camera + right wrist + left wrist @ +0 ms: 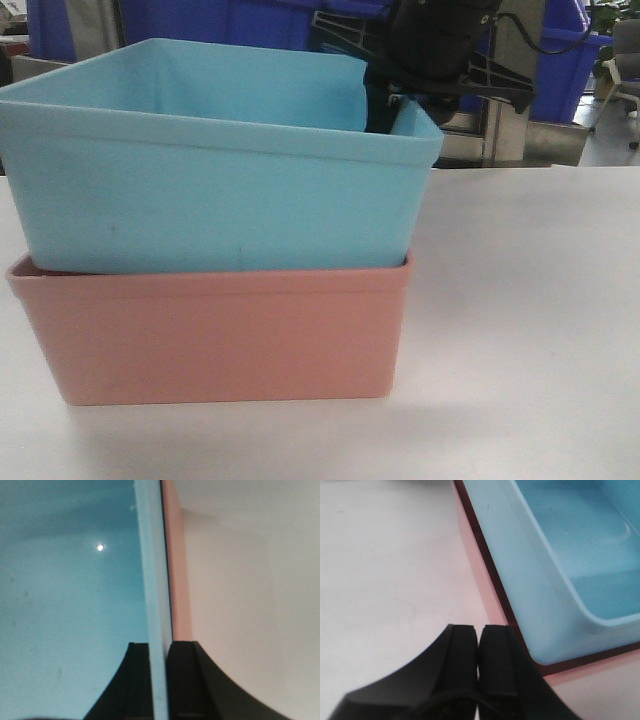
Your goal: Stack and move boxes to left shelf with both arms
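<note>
The light blue box (210, 190) sits nested, slightly tilted, inside the salmon pink box (210, 335) on the white table. My right gripper (159, 647) is shut on the blue box's right wall, one finger inside and one outside, above the pink rim (177, 580). In the front view the right gripper (385, 110) reaches down over the blue box's far right corner. My left gripper (479, 630) is shut with nothing between its fingers. It hovers just outside the blue box (580, 545), by the pink edge (475, 565). The left shelf is out of view.
Large dark blue crates (200, 20) stand behind the table. The white tabletop (530, 300) stretches to the right of the stacked boxes. A steel frame (555, 140) sits at the back right.
</note>
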`<state>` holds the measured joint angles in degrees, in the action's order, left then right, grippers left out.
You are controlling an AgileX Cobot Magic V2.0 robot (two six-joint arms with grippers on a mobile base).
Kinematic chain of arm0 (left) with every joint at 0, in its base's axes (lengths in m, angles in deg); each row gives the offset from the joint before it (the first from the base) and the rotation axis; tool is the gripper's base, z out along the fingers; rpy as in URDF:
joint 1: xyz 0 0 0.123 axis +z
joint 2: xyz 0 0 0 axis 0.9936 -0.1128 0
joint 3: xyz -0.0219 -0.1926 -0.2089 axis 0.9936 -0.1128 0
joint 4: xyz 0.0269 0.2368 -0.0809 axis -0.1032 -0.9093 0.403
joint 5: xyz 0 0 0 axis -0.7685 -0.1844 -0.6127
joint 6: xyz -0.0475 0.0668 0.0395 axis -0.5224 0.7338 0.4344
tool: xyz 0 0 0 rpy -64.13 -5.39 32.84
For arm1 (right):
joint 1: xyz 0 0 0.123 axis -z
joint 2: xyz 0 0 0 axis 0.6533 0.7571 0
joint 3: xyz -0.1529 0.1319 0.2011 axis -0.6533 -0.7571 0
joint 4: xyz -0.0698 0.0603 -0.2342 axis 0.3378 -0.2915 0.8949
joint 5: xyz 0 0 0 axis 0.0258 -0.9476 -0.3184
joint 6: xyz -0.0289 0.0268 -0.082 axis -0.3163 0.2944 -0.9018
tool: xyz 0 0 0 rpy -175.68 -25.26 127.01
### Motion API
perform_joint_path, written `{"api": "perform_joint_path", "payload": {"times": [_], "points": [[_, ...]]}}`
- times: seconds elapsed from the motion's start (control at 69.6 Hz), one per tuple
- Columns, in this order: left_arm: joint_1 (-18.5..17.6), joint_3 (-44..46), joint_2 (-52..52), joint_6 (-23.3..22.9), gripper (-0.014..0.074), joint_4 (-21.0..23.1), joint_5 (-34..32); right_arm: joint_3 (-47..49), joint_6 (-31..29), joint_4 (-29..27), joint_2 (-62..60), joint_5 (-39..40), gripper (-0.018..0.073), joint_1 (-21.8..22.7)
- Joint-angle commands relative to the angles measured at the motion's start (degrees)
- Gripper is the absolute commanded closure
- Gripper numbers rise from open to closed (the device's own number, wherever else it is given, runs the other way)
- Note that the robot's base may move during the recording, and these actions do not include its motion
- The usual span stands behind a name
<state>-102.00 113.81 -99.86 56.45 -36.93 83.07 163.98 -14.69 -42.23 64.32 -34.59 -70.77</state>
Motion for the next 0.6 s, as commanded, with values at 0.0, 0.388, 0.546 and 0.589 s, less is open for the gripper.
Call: {"api": "perform_joint_path", "payload": {"times": [0.0,0.388,0.546,0.589], "points": [[-0.6,1.7,0.1,0.0,0.0611,0.5,-4.4,2.2,-2.1,0.7,-3.6,4.5,0.0498,0.0],[-0.6,4.7,-0.6,0.0,0.0461,0.5,0.1,2.3,-3.7,1.0,-4.9,2.0,-0.0036,0.0],[-0.6,13.0,-4.7,-0.1,0.0194,1.0,8.8,2.4,-9.0,1.2,-7.8,1.2,-0.0054,0.0],[-0.6,15.9,-6.2,-0.1,0.0136,2.3,10.3,2.4,-10.1,1.2,-8.4,0.9,-0.0054,0.0]]}}
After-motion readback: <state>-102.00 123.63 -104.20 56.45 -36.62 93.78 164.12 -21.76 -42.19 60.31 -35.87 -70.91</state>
